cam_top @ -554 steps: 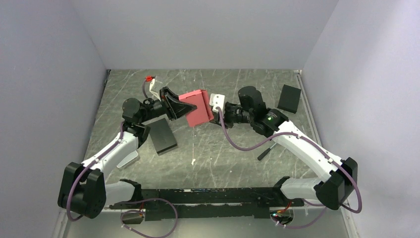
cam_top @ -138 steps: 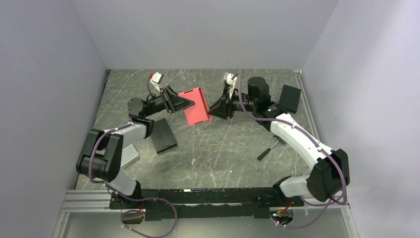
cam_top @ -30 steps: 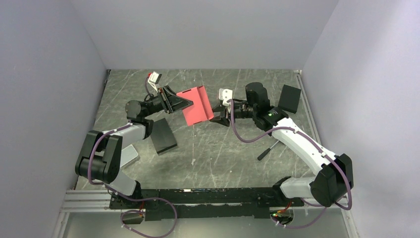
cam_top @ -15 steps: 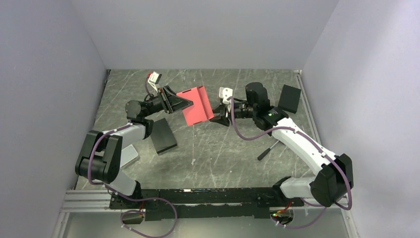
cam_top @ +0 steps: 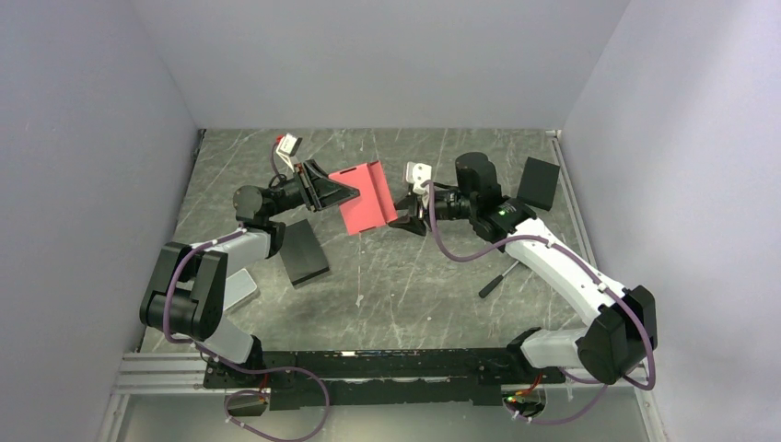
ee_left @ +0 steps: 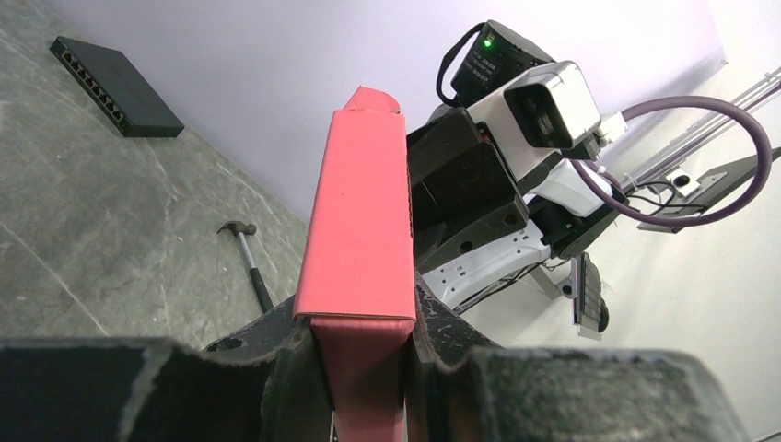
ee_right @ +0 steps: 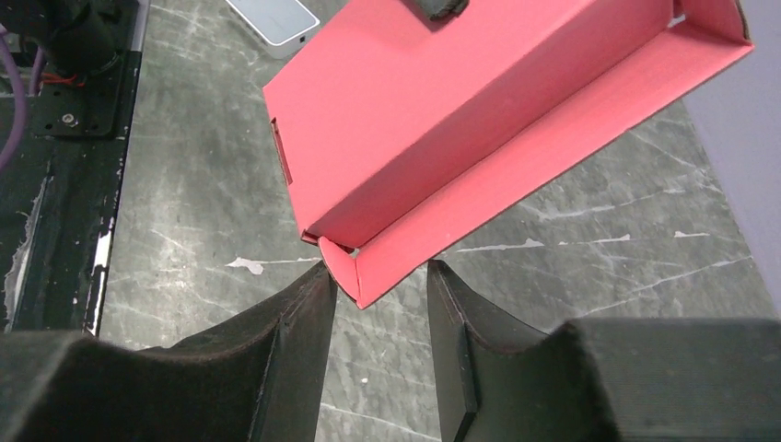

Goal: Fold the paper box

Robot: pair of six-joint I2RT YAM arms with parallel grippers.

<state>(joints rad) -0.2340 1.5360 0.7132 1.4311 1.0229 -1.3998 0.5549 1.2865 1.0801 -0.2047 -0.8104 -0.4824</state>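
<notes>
**Top view.**
- Paper box (cam_top: 367,196): thin red-pink card, matte, a flat oblong with one long flap turned up. It is held above the table (cam_top: 414,295), between the two arms.
- Left gripper (cam_top: 344,191): black and wedge-shaped, clamped on the box's left edge.
- Right gripper (cam_top: 398,219): black, at the box's lower right corner.
- Table: grey-green, stone-patterned, crossed with pale scratches.
- Walls (cam_top: 387,64): plain pale lilac on three sides.
- Black slab (cam_top: 302,251): lies flat, lower left of the box.
- Second black slab (cam_top: 538,182): well to the right of the box.
- Hammer (cam_top: 497,278): dark, slim, lower right of the box.

**Left wrist view.**
- The box is seen edge-on, narrow with crisp creases, pinched between two rough black fingers (ee_left: 276,368).

**Right wrist view.**
- The box's broad face is smooth, and its long flap is creased along the edge with a small rounded tab at the near corner.
- That corner sits between the right gripper's parted fingers (ee_right: 304,322). The jaws stand apart and clasp nothing.
</notes>
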